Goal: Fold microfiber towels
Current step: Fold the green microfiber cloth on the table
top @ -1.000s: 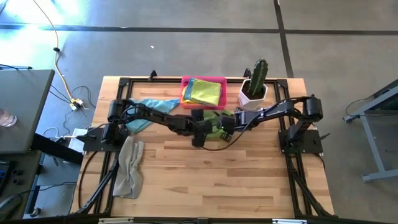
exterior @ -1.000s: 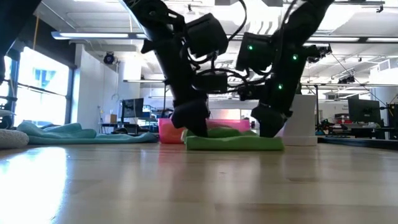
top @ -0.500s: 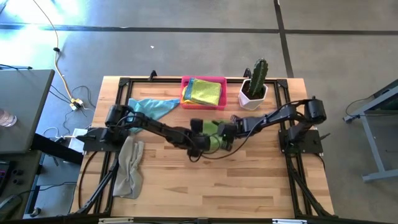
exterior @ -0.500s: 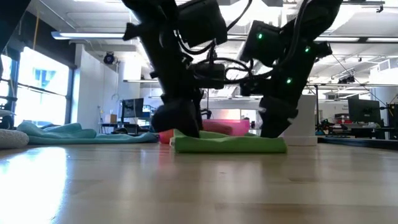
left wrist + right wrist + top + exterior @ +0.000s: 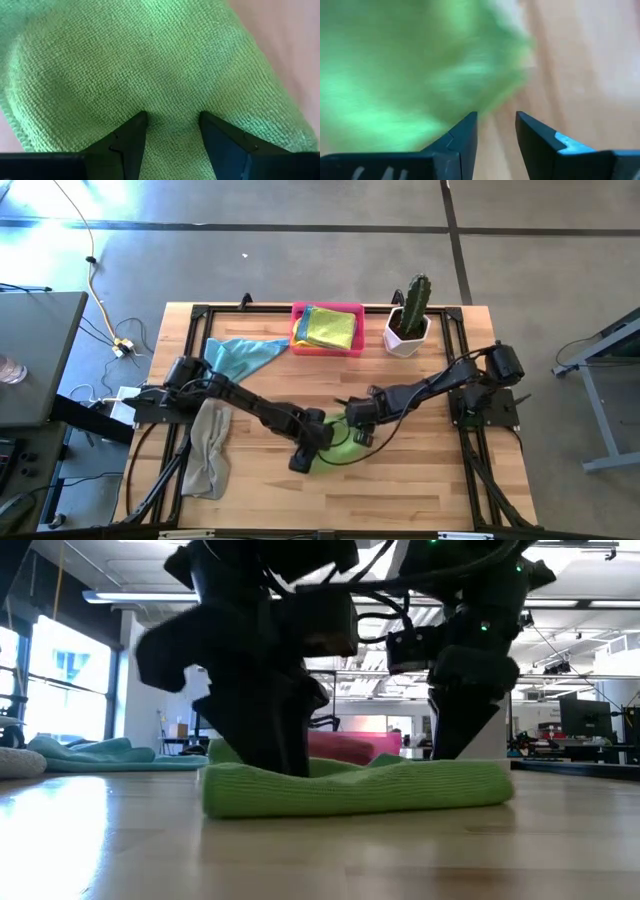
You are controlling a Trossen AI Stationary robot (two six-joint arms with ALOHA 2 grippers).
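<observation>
A folded lime green towel [image 5: 338,445] lies flat on the wooden table, a little toward its near edge. My left gripper [image 5: 303,458] stands on the towel's left end [image 5: 240,790], pointing steeply down, part open on the cloth. My right gripper [image 5: 357,430] stands over the right end [image 5: 480,785], also pointing down and part open at the cloth's edge. In the left wrist view the green towel [image 5: 150,60] fills the picture. The right wrist view shows the green towel [image 5: 395,65] blurred, beside bare wood. My left gripper presses on the towel's top surface [image 5: 172,107] with its two parted fingers, from above, near the towel's left end. The cloth lies flat on the table around the fingers. My right gripper is at the edge of the towel's right end, not gripping it [image 5: 480,107], coming from above. Blur hides any contact. The towel lies on the table below it.
A pink tray [image 5: 327,308] with folded towels sits at the far edge, beside a cactus in a white pot [image 5: 408,320]. A light blue towel [image 5: 240,355] lies at the far left. A grey towel [image 5: 210,445] lies by the left edge.
Both grippers have gone toward the table's near edge, away from the pink tray, the left one farther than the right. The green towel has slid along the table with them, staying flat and folded. Both wrists have turned somewhat.
</observation>
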